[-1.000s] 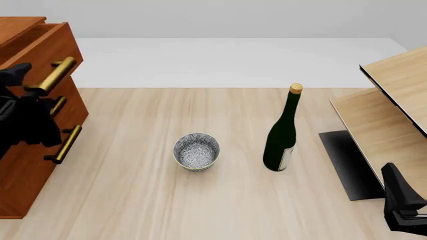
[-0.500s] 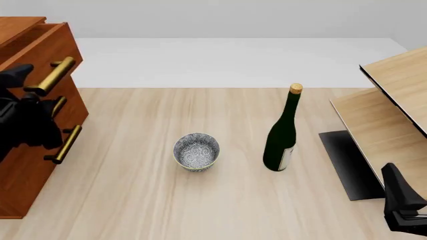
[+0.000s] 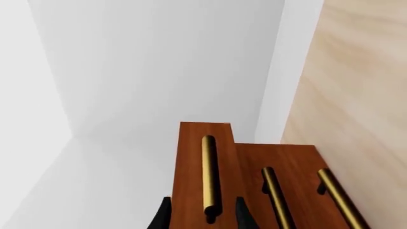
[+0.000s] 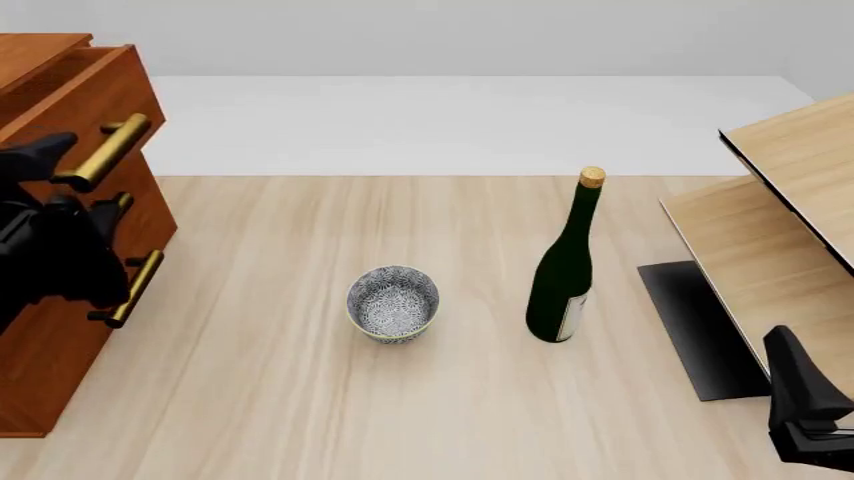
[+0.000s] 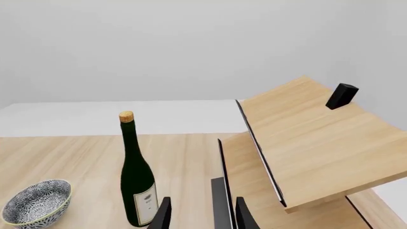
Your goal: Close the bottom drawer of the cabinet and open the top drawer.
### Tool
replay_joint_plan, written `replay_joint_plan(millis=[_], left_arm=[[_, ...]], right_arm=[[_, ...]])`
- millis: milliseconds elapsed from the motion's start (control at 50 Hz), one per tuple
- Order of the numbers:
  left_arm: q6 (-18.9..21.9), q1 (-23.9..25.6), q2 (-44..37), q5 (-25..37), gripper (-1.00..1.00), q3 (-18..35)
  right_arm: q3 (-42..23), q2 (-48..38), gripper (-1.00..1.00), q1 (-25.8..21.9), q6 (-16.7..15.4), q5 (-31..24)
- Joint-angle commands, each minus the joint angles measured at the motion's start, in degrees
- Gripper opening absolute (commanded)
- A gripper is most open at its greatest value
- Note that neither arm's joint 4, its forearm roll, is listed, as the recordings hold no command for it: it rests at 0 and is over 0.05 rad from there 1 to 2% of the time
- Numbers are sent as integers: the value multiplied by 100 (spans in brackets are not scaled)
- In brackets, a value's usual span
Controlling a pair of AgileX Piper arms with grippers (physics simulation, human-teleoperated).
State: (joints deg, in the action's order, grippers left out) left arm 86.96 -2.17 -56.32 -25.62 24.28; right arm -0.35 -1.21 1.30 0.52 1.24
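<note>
My left gripper [image 3: 203,215] sits at the near end of the top drawer's brass handle [image 3: 210,176], a finger [image 3: 163,218] on each side of the bar, jaws narrow around it; from the wrist camera I cannot tell whether the pads actually press the metal. On the front camera the same left gripper [image 4: 54,175] and its black arm cover the left edge of the cabinet [image 4: 60,350], right at the handle of the top drawer [image 4: 94,100]. That drawer juts out past the two below it, its front standing proud and the inside edge showing at the top. The bottom drawer [image 4: 67,330] looks flush with the middle one, and its handle [image 4: 134,288] is partly behind my arm.

My right gripper [image 5: 202,213] has its two fingertips a small way apart with nothing between them; I read it as open and idle. On the front camera only a dark piece of the right gripper [image 4: 801,405] shows in the lower right corner, well away from the cabinet.

Out on the table [image 4: 400,410] stand a patterned bowl [image 4: 392,303] and, to its right, an upright green wine bottle [image 4: 565,270] with a pale label, near each other but apart. At the far right is the pale wooden shelf unit [image 4: 774,240], tilted, with a dark panel [image 4: 694,330] by its base
</note>
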Motion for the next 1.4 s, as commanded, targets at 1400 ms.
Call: replay_joint_plan(millis=[1400], left_arm=[[-4980, 517, -570, 6196, 100, 6002]], right_arm=[[-21, 113, 100, 41, -40, -47]])
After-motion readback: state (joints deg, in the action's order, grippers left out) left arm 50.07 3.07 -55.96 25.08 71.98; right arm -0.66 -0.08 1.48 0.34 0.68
